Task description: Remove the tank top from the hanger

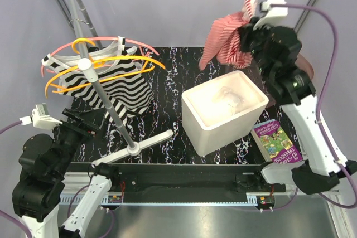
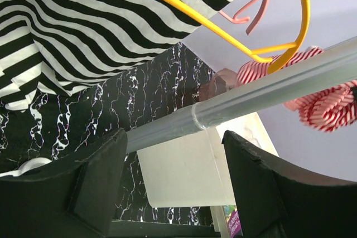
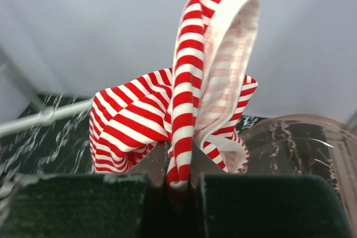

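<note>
Red-striped tank top (image 3: pixel 187 82) tight in the closed right tool (image 3: pixel 179 181) — left tool (image 2: pixel 174 143) wide, empty.

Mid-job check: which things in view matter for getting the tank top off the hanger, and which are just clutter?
Job: red-striped top, gripped in the right pincer; black-and-white top; yellow hanger.
Lying about: white bin; book.

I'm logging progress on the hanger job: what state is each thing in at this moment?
Red-striped tank top: off any hanger, bunched, held up in the air.
Right gripper: shut on the red-striped tank top.
Left gripper: open, empty, beside the rack pole.
Black-and-white tank top: hanging on the rack.
White bin: open, upright.
Book: closed, lying flat.
</note>
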`<action>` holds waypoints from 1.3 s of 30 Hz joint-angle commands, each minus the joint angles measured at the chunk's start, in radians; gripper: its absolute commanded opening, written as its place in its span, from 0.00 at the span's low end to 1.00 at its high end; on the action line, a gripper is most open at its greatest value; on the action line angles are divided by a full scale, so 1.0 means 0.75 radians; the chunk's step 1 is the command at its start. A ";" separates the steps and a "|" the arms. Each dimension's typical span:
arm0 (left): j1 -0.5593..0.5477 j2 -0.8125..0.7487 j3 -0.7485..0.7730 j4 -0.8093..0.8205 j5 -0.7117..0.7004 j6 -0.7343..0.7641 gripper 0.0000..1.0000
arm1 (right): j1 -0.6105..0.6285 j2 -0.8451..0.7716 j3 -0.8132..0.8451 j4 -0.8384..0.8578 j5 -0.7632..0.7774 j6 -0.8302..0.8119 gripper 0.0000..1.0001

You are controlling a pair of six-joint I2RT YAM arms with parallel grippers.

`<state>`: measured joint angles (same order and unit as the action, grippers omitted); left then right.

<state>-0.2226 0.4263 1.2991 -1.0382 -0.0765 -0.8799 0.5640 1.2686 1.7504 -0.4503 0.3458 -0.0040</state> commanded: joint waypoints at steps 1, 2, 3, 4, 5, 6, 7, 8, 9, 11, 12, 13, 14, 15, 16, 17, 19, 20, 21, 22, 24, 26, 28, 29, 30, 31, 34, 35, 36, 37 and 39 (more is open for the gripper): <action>-0.006 0.010 0.008 0.075 0.047 -0.019 0.73 | -0.317 0.149 0.145 0.079 -0.064 0.171 0.00; -0.004 0.014 0.019 0.071 0.053 -0.017 0.73 | -0.367 0.176 0.177 0.081 -0.066 0.205 0.00; -0.004 0.015 0.023 0.069 0.053 -0.011 0.73 | -0.418 0.224 0.188 0.083 -0.044 0.264 0.00; -0.006 0.015 0.027 0.069 0.053 -0.009 0.73 | -0.489 0.247 0.194 0.091 -0.024 0.283 0.00; -0.006 0.015 0.037 0.067 0.051 -0.005 0.73 | -0.525 0.288 0.192 0.097 -0.005 0.284 0.00; -0.004 0.015 0.043 0.057 0.049 0.001 0.73 | -0.547 0.311 0.188 0.103 0.048 0.281 0.00; -0.004 0.012 0.047 0.053 0.045 0.007 0.73 | -0.570 0.331 0.174 0.107 0.081 0.283 0.00; -0.004 0.014 0.055 0.049 0.037 0.015 0.73 | -0.625 0.348 0.160 0.112 0.099 0.300 0.00; -0.004 0.015 0.082 0.039 0.030 0.038 0.73 | -0.654 0.376 0.137 0.114 0.105 0.314 0.00; -0.006 0.029 0.117 0.024 0.010 0.079 0.73 | -0.739 0.407 0.037 0.136 0.099 0.365 0.00; -0.004 0.033 0.151 0.014 0.004 0.093 0.73 | -0.780 0.417 0.002 0.136 0.071 0.375 0.00; -0.006 0.041 0.172 0.008 -0.004 0.107 0.73 | -0.801 0.429 -0.063 0.136 0.073 0.386 0.02; -0.004 0.053 0.190 0.002 -0.006 0.130 0.73 | -0.819 0.450 -0.092 0.136 0.071 0.396 0.10; -0.004 0.063 0.203 -0.009 -0.006 0.142 0.73 | -0.856 0.464 -0.117 0.136 0.046 0.392 0.23; -0.004 0.068 0.225 -0.015 -0.004 0.150 0.73 | -0.870 0.480 -0.139 0.104 0.036 0.388 0.36; -0.004 0.078 0.233 -0.019 -0.004 0.163 0.73 | -0.881 0.503 -0.143 0.081 0.038 0.382 0.56; -0.004 0.078 0.244 -0.033 -0.002 0.169 0.73 | -0.895 0.517 -0.135 0.020 0.026 0.363 0.73; -0.006 0.078 0.246 -0.039 -0.002 0.169 0.73 | -0.897 0.522 -0.125 0.005 0.018 0.337 0.83; -0.004 0.076 0.244 -0.049 -0.002 0.171 0.73 | -0.897 0.522 -0.113 -0.011 -0.023 0.320 0.86; -0.004 0.072 0.242 -0.054 -0.002 0.171 0.73 | -0.897 0.520 -0.084 -0.044 -0.046 0.310 0.88; -0.006 0.064 0.225 -0.064 -0.010 0.163 0.73 | -0.897 0.499 -0.049 -0.074 -0.117 0.294 0.94; -0.004 0.057 0.209 -0.064 -0.013 0.142 0.73 | -0.895 0.463 -0.011 -0.101 -0.180 0.290 0.95; -0.004 0.047 0.195 -0.064 -0.002 0.128 0.73 | -0.893 0.432 0.016 -0.103 -0.332 0.288 0.96; -0.004 0.041 0.170 -0.064 -0.002 0.112 0.73 | -0.887 0.405 0.026 -0.105 -0.381 0.314 0.96; -0.004 0.033 0.156 -0.066 -0.004 0.100 0.73 | -0.883 0.395 0.037 -0.101 -0.495 0.318 0.96; -0.006 0.009 0.137 -0.066 -0.010 0.085 0.73 | -0.871 0.387 0.065 -0.105 -0.536 0.326 0.95; -0.004 -0.047 0.060 -0.064 -0.023 0.020 0.73 | -0.769 0.382 0.155 -0.093 -0.690 0.324 0.95; -0.004 -0.059 0.045 -0.062 -0.023 -0.007 0.73 | -0.669 0.403 0.188 -0.093 -0.718 0.302 0.96; -0.006 -0.069 0.015 -0.062 -0.023 -0.017 0.73 | -0.628 0.415 0.224 -0.095 -0.757 0.286 0.96; -0.006 -0.079 0.004 -0.062 -0.019 -0.027 0.72 | -0.589 0.435 0.312 -0.093 -0.798 0.275 0.96; -0.004 -0.104 -0.014 -0.062 -0.019 -0.052 0.72 | -0.477 0.509 0.415 -0.089 -0.953 0.275 0.96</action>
<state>-0.2226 0.3870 1.3125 -1.1152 -0.0788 -0.8654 0.0673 1.6112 1.8999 -0.5446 -0.1188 0.2283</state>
